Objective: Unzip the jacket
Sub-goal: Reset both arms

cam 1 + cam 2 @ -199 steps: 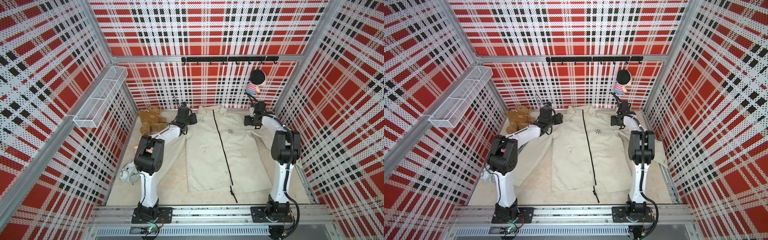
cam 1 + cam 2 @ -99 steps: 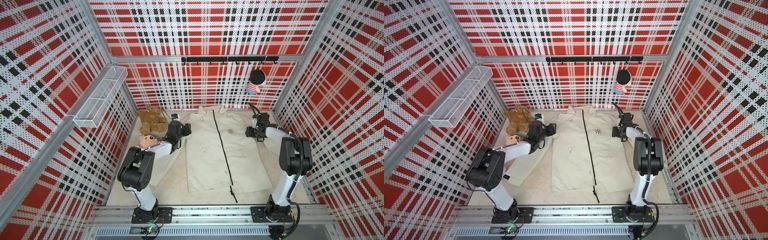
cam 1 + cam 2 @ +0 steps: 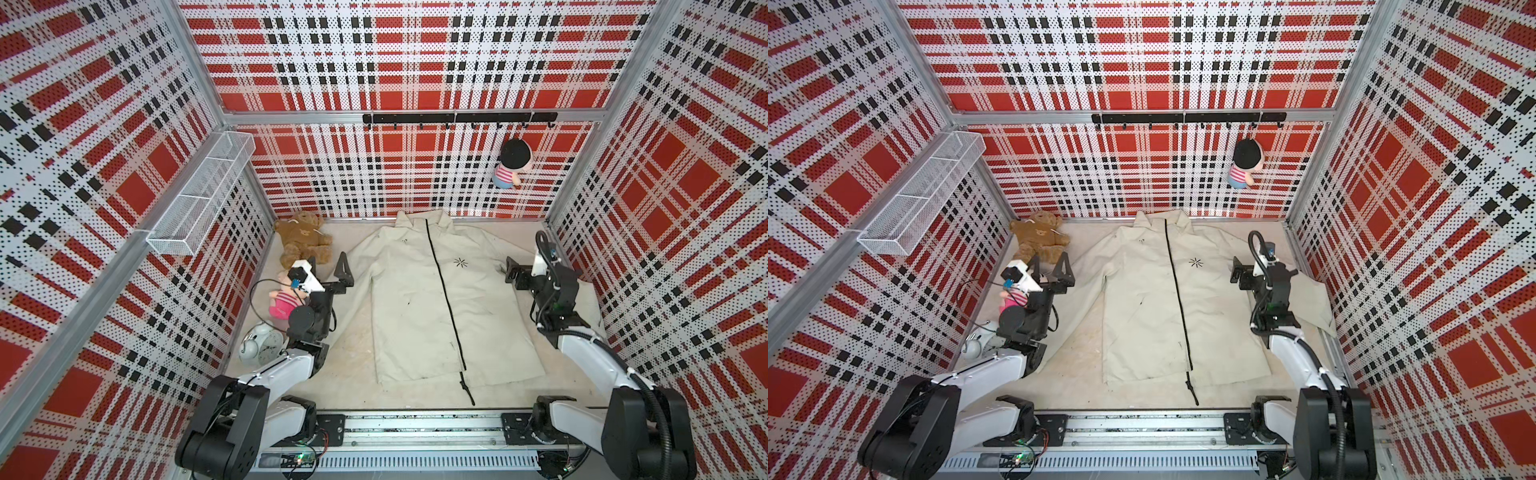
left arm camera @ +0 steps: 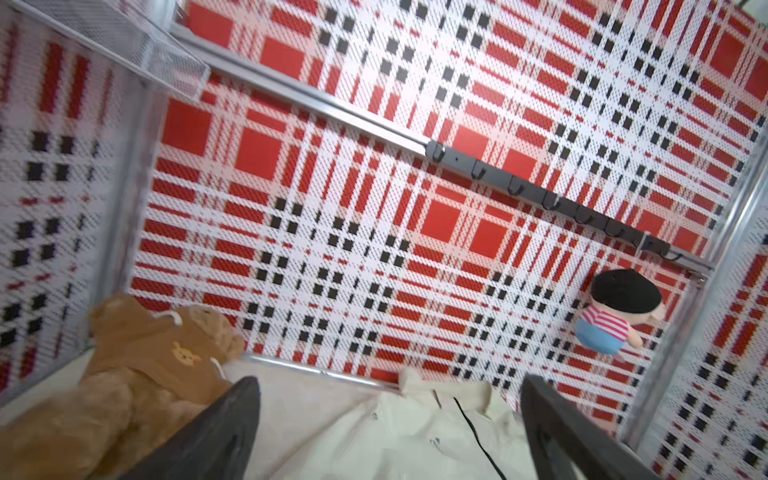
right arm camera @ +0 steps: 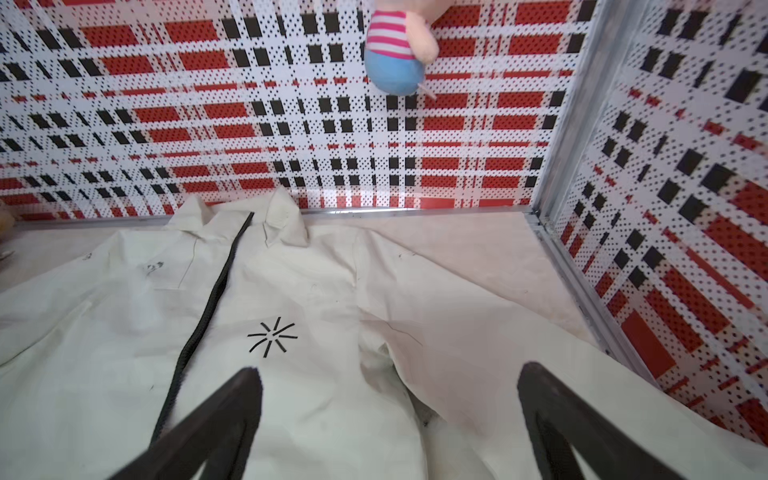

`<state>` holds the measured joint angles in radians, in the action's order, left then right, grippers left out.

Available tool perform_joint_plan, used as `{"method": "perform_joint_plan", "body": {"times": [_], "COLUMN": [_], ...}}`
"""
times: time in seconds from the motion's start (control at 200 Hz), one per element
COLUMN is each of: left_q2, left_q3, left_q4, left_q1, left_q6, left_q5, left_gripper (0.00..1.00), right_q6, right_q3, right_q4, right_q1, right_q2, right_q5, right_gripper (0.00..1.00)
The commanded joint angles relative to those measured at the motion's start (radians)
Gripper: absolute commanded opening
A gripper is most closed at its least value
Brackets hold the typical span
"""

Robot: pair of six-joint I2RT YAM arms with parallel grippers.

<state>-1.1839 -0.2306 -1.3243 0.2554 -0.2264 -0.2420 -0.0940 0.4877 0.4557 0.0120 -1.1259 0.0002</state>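
Claws first. The left claw is spread about as wide as it goes with nothing in it, hanging just off the left shoulder of the jacket. The right claw is the same, wide open and empty, over the right shoulder area a bit right of the starburst logo.

The jacket lies flat and front-up in the middle of the desk. Its collar is at the far wall, the hem is on the near side, and the sleeves fan out to both sides. The zipper looks shut from collar to hem, so I'd say the actual unzipping hasn't started. I can't pick out the pull tab in any view.

Stuff that could go sideways, imo:
- Nothing is pinning the cloth. If one claw tugs the pull without the other holding the collar, the whole jacket probably just slides or bunches up.
- The pull is tiny, so a claw this wide could easily pinch fabric along with it and jam the teeth.
- The top of the zipper is way out at the far wall, so it's a long reach.
- The left claw is right beside the teddy bear, with the pink plush by that arm, so a sloppy swing knocks them onto the sleeve.
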Motion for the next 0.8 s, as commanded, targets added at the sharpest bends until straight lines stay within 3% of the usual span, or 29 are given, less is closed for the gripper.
{"method": "perform_joint_plan", "body": {"times": [0.0,0.07,0.205,0.366,0.516,0.591,0.666,0.736,0.797], "left_q2": [-0.002,-0.008,0.013,0.024,0.014,-0.021,-0.091,-0.189,-0.271], "left_q3": [0.123,0.186,0.23,0.258,0.279,0.286,0.281,0.267,0.258], "left_q4": [-0.384,-0.451,-0.366,-0.257,-0.183,-0.205,-0.251,-0.372,-0.456], "left_q1": [-0.032,-0.039,-0.019,0.017,0.035,0.038,0.025,0.019,0.004], "left_q6": [0.075,0.115,0.167,0.168,0.15,0.162,0.167,0.243,0.283], "left_q5": [-0.223,-0.327,-0.475,-0.538,-0.585,-0.59,-0.573,-0.563,-0.518], "left_gripper": [0.98,0.98,0.98,0.98,0.98,0.98,0.98,0.98,0.98], "right_q6": [-0.007,-0.035,-0.06,-0.04,-0.015,-0.008,0.015,0.042,0.045], "right_q3": [-0.166,-0.275,-0.417,-0.409,-0.344,-0.306,-0.27,-0.223,-0.2], "right_q4": [0.327,0.433,0.674,0.841,1.076,0.841,0.874,0.714,0.718], "right_q1": [0.008,0.012,0.012,0.011,0.009,0.01,0.009,0.007,0.005], "right_q2": [0.052,0.069,-0.02,-0.201,-0.504,-0.404,-0.463,-0.425,-0.453], "right_q5": [0.119,0.144,0.186,0.091,0.024,0.024,-0.046,-0.096,-0.101], "right_gripper": [1.0,1.0,1.0,1.0,1.0,1.0,1.0,1.0,1.0]}}
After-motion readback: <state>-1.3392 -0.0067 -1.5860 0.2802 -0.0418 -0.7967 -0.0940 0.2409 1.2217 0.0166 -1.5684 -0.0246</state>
